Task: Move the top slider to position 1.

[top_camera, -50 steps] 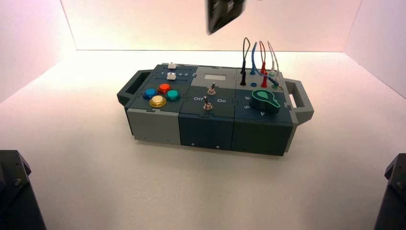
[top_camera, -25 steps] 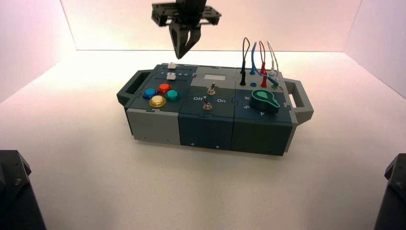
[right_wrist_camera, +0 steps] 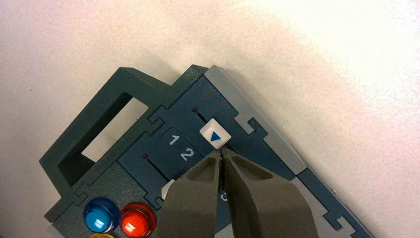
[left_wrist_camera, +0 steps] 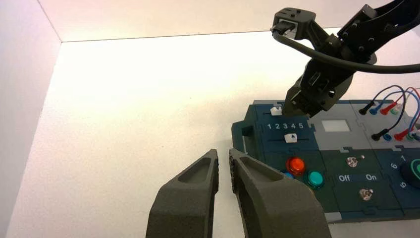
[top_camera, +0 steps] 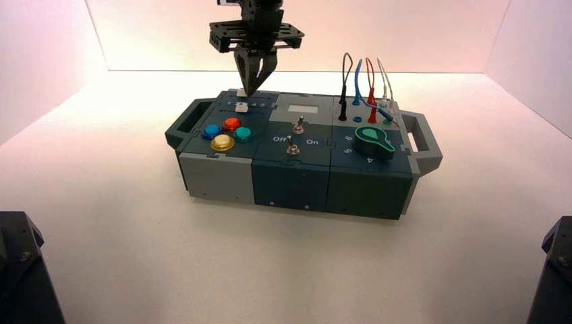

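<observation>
The top slider's white knob point(right_wrist_camera: 215, 134), marked with a blue triangle, sits on its thin dark rail about level with the printed 2 point(right_wrist_camera: 186, 154). The digit 1 point(right_wrist_camera: 174, 140) lies beside it, toward the box's handle. My right gripper point(right_wrist_camera: 221, 154) is shut, its tips right at the knob's edge on the side away from the 1. In the high view the right gripper point(top_camera: 251, 90) points down at the knob point(top_camera: 241, 92) on the box's back left. My left gripper point(left_wrist_camera: 224, 156) is shut and empty, held back off the box's left front.
The lower slider's white knob point(left_wrist_camera: 290, 138) sits under the numeral row. Blue point(top_camera: 211, 131), red point(top_camera: 231, 124), green point(top_camera: 243, 133) and yellow point(top_camera: 222, 142) buttons lie in front of it. Two toggle switches point(top_camera: 293, 146), a green knob point(top_camera: 373, 141) and looped wires point(top_camera: 364, 88) lie to the right.
The right gripper has come into view from above and dropped down to the top slider's knob. The box and its parts have not moved.
</observation>
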